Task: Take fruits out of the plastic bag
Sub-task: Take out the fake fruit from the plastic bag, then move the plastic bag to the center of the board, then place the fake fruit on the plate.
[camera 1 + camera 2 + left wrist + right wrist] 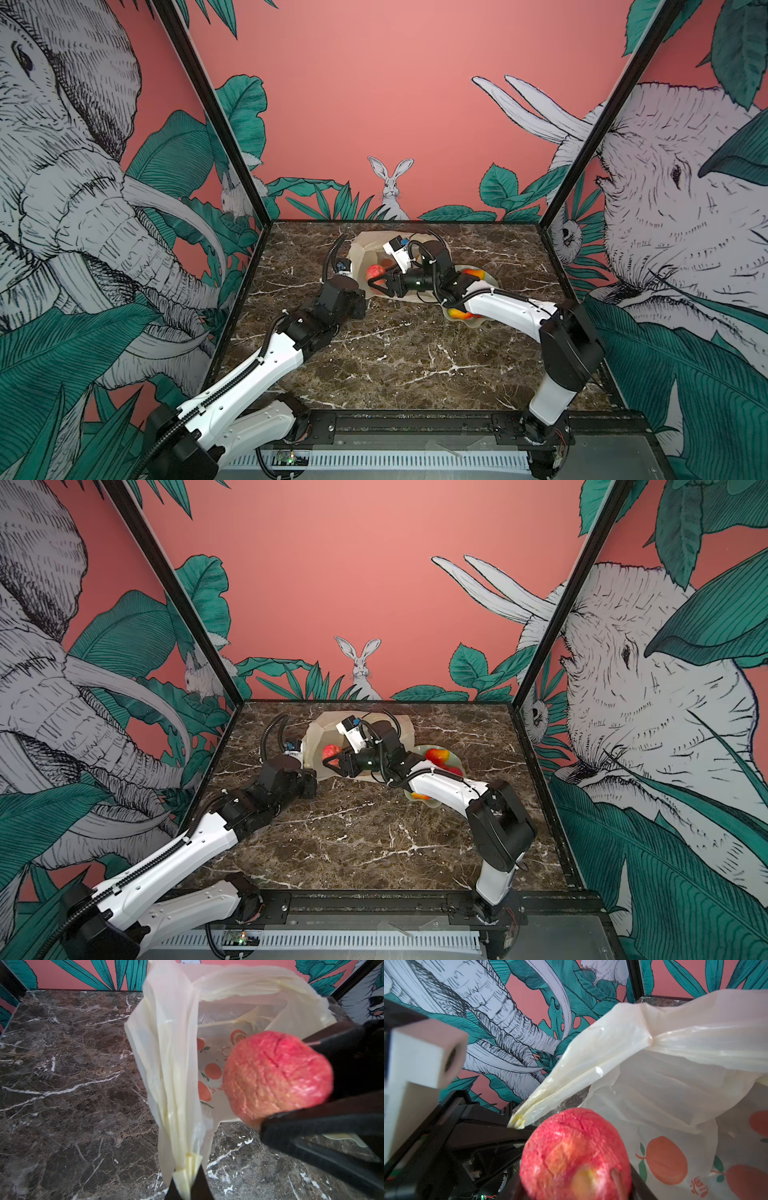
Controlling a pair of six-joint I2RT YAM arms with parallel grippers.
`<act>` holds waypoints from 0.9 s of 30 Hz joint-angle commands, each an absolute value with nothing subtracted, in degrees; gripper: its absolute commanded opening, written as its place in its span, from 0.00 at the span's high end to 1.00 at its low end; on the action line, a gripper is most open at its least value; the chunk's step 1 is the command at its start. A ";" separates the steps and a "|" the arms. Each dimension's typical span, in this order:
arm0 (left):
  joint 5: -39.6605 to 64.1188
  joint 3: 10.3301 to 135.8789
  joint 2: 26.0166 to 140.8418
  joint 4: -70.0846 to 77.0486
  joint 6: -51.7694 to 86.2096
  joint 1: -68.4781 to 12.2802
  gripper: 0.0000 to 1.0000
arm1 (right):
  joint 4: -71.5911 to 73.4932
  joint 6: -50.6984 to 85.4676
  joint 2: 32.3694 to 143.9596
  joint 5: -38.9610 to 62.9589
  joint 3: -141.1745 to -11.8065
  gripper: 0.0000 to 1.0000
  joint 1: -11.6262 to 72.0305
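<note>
Left gripper (188, 1186): jaws closed tight on a bunched edge of the plastic bag (170, 1064), holding that side of the mouth up off the marble table (395, 353). Pinch shows clearly in the left wrist view, with gathered pale-yellow film running straight into the claw.

Right gripper (284, 1084): jaws about half-wide, clamped on a pink-red fruit (276, 1076), one black finger on each side of it. Round, rough skin, crease on top; the right wrist view shows a brown stem and a yellowish patch on it (575, 1157).

Fruit location: at the bag mouth, in front of the printed inner wall. In both top views it sits in the opening (375, 271) (331, 752). Can't tell whether it touches the bag's lower layer.

The rest of the bag (365, 249) lies toward the back of the table, between the two grippers.

Pale green dish (492, 284) is just beside the bag on the right arm's side. It holds red-yellow fruits (473, 274), partly hidden by the right arm (507, 309).
</note>
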State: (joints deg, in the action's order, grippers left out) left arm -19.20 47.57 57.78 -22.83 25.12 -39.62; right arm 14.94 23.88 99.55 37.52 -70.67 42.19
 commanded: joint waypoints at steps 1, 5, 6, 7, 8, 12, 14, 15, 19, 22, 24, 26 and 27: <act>-22.66 48.40 56.17 -24.65 26.40 -39.80 1.00 | 22.67 27.43 98.17 42.21 -71.01 0.60 41.24; -24.35 48.53 55.94 -25.49 26.25 -39.80 1.00 | 23.09 27.89 96.83 43.16 -71.28 0.60 40.52; -24.61 48.76 56.03 -25.66 26.16 -39.60 1.00 | 22.42 27.49 96.11 42.92 -71.20 0.61 40.30; -24.62 48.95 56.12 -25.83 25.93 -39.21 1.00 | 21.70 26.98 95.48 42.61 -71.09 0.61 40.02; -24.61 49.26 56.22 -26.04 25.71 -38.75 1.00 | 20.65 26.20 94.65 42.20 -71.02 0.60 39.67; -24.01 50.60 56.54 -26.50 24.80 -36.21 1.00 | 16.82 23.40 92.20 40.16 -70.97 0.60 38.09; -22.96 50.29 56.23 -25.67 24.74 -34.68 1.00 | 14.84 21.49 90.77 39.16 -71.53 0.60 37.47; -22.39 50.04 55.99 -25.00 24.74 -33.88 1.00 | 13.13 20.04 90.02 38.12 -72.02 0.61 37.27; -21.54 49.84 55.85 -23.03 23.82 -30.27 1.00 | 4.03 13.64 89.21 33.09 -74.79 0.62 37.11; -21.45 50.69 56.48 -21.89 22.49 -27.53 1.00 | -0.63 10.80 88.31 28.21 -77.69 0.63 37.07; -21.60 51.36 56.78 -20.92 21.53 -26.14 1.00 | -1.99 10.29 87.34 24.96 -77.46 0.63 36.90; -22.52 52.01 57.17 -20.44 20.55 -24.93 1.00 | -3.33 9.90 86.05 22.40 -76.86 0.62 36.59; -22.91 52.03 57.14 -20.06 20.10 -24.43 1.00 | -4.12 9.68 85.56 21.45 -76.57 0.61 36.37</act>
State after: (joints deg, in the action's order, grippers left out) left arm -21.82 49.87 57.34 -22.63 22.02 -25.58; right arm -1.08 12.73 88.18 26.79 -76.25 36.84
